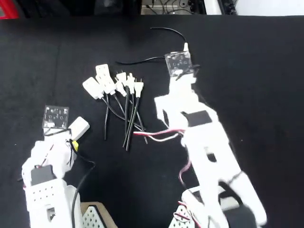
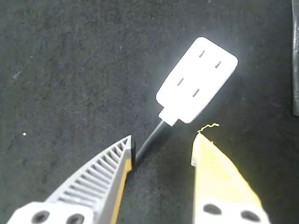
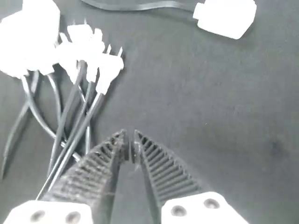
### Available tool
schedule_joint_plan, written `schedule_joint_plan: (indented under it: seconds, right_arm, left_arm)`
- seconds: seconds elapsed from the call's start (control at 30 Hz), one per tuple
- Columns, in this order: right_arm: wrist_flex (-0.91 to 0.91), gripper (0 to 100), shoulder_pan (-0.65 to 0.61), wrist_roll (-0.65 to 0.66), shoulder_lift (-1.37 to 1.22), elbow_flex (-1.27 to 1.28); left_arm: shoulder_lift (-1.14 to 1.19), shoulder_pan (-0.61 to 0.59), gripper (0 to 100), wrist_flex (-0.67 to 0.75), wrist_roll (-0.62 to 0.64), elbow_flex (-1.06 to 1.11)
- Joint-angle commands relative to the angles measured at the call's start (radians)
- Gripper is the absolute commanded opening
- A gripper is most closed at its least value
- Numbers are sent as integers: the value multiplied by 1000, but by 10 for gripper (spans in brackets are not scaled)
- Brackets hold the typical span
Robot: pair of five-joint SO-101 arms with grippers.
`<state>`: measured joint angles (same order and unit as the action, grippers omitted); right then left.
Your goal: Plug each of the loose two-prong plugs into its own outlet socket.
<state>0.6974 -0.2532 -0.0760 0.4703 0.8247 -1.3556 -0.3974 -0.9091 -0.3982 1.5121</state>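
1. The left gripper (image 2: 163, 140) is partly open. The outlet socket (image 2: 196, 79) lies flat on the desk (image 2: 56, 70) just beyond its tips, and they do not touch it
2. The long axis of the socket runs away from this gripper, cord end nearest, slot face up. Its cord (image 2: 148, 140) passes by the tip of the grey finger (image 2: 105, 168)
3. The right gripper (image 3: 130, 140) is pressed together with nothing between, beside the cords of the plugs (image 3: 93, 56). Their prongs point away from it
4. The high view shows more sockets (image 1: 92, 88) beside the plugs. The right wrist view shows another socket (image 3: 226, 16) farther ahead
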Motion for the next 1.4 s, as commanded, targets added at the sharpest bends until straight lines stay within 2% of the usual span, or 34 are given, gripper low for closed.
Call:
schedule_joint_plan:
  seconds: [0.0,0.07,0.17,0.27,0.33,0.47,0.57,0.7,0.97,1.1,1.27,1.37]
  right_arm:
    - [-71,110,66,-80,-182,-145]
    - [-74,132,69,-112,-303,-242]
    - [-83,103,63,-110,-478,-404]
    - [-78,96,55,-112,-627,-549]
    - [-80,96,46,-109,-707,-619]
    - [-78,96,40,-109,-814,-733]
    - [-77,100,34,-86,-860,-780]
    - [28,126,23,12,-872,-794]
    - [178,84,-199,58,-797,-794]
    - [84,94,-207,52,-802,-822]
    - [69,237,-164,-21,-895,-886]
    - [69,209,-129,-31,-955,-947]
  left_arm:
    - [-172,16,213,21,-3,82]
    - [-255,16,213,17,-38,131]
    - [-373,16,213,12,-54,194]
    - [-465,16,213,-107,-58,188]
    - [-474,18,213,-166,-61,171]
    - [-462,41,213,-158,-123,177]
    - [-462,73,213,-160,-152,186]
    - [-462,76,213,-160,-157,186]
    - [-462,76,213,-160,-157,186]
    - [-462,74,213,-161,-157,186]
    - [-462,74,213,-161,-157,186]
    - [-462,73,213,-161,-157,186]
